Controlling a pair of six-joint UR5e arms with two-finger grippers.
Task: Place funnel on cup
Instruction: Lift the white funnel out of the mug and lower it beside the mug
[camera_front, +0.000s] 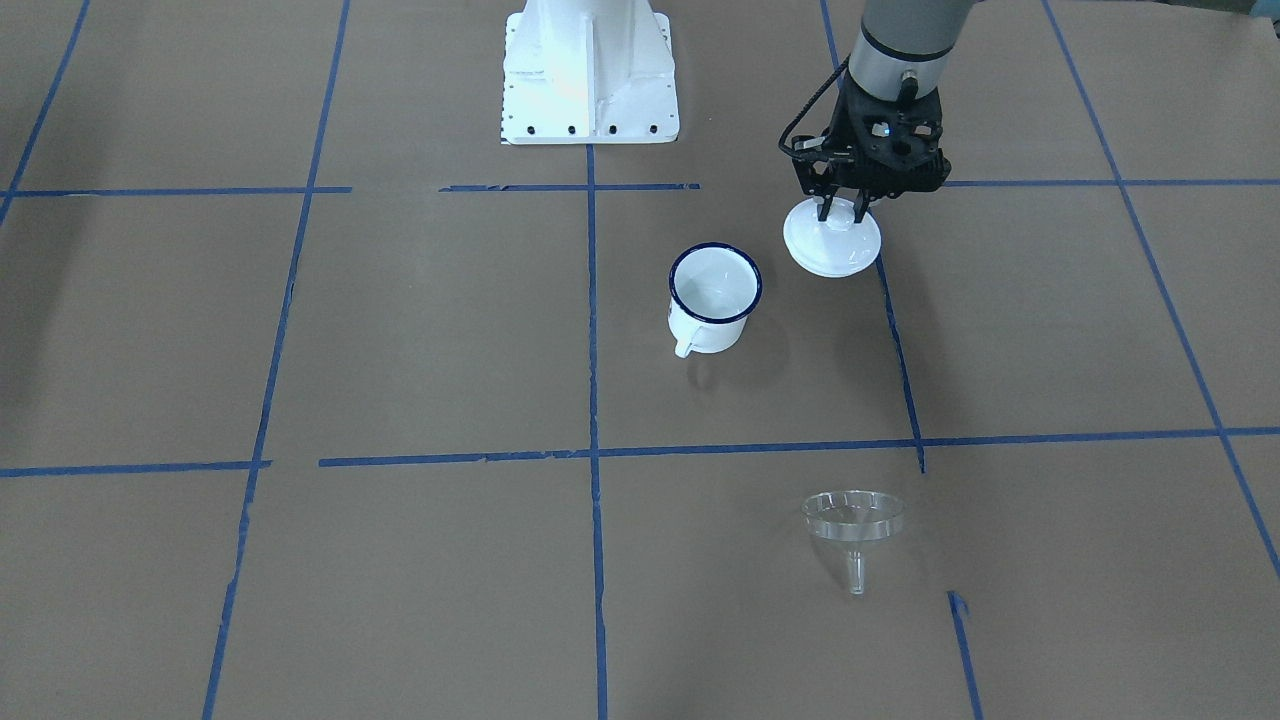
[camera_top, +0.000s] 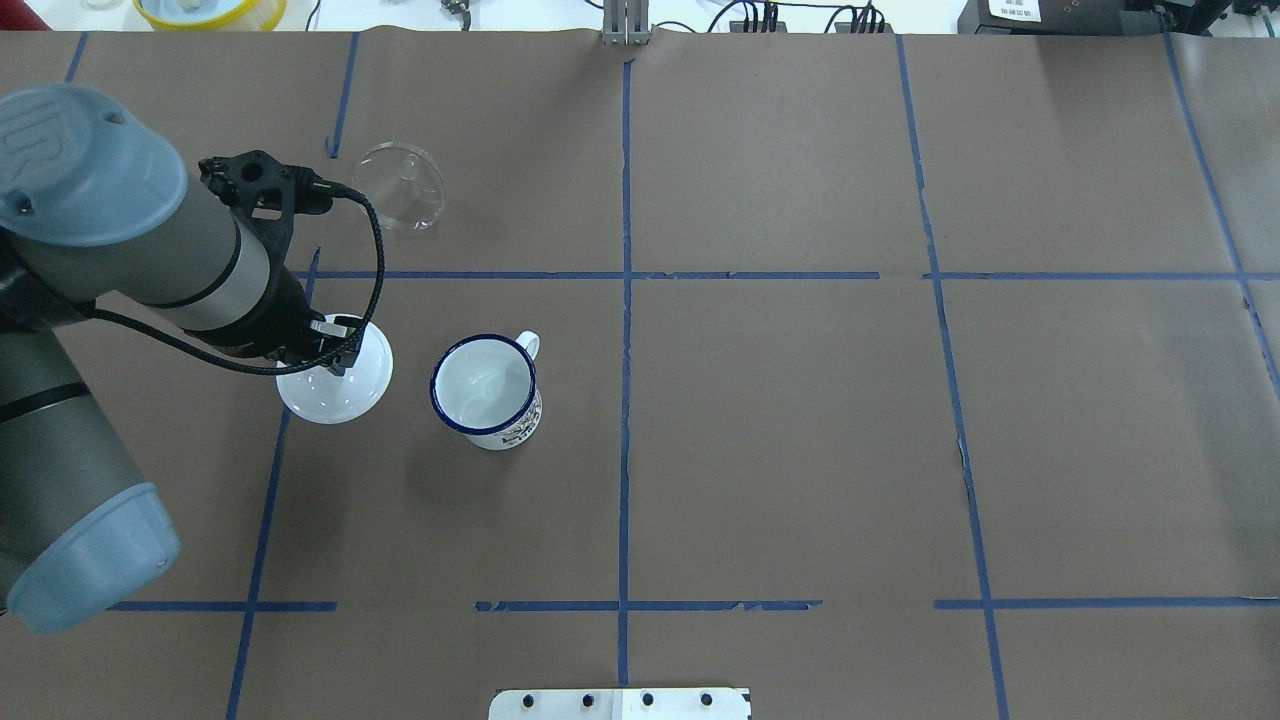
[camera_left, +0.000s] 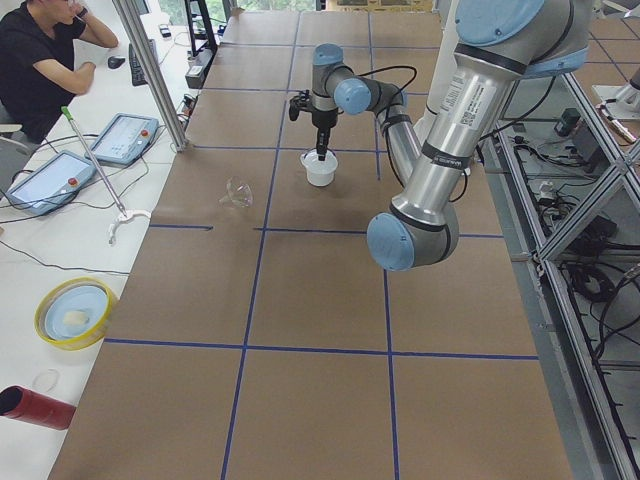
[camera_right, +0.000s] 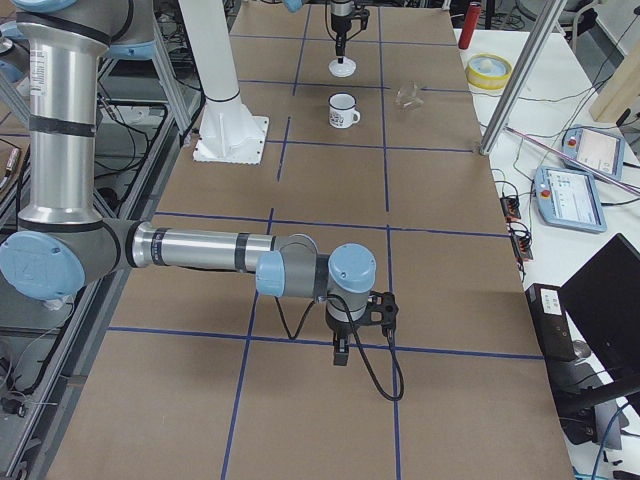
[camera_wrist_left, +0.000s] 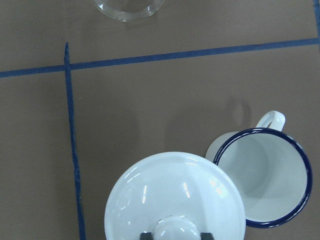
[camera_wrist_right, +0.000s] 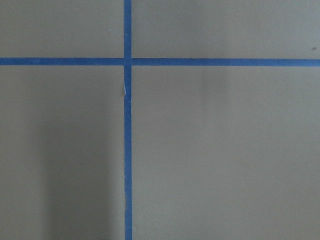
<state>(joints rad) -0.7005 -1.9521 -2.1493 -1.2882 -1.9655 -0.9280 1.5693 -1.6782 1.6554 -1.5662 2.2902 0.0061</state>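
White domed lid (camera_front: 832, 240) is gripped by its knob in the left end effector (camera_front: 843, 212), just beside the cup (camera_front: 714, 297), presumably so that the cup's mouth is cleared. The funnel (camera_front: 853, 520) is seen lying on the surface (camera_front: 400, 350), well apart. The right end effector's state cannot be told.

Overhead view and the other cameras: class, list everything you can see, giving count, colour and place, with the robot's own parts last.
table: one, brown cover with a blue tape grid
cup: one, white with a dark blue rim, upright, near the middle
funnel: one, clear, on the operators' side, apart from the cup
lid: one, white, domed, beside the cup on the robot's left
base plate: one, white, robot's edge
dish: one, yellow, off the brown cover
operator: one, black shirt, side view only
left arm: one, grey, over the lid
left gripper: one, black, shut on the lid's knob
right arm: one, grey, over bare cover
right gripper: one, black, pointing down; state unclear
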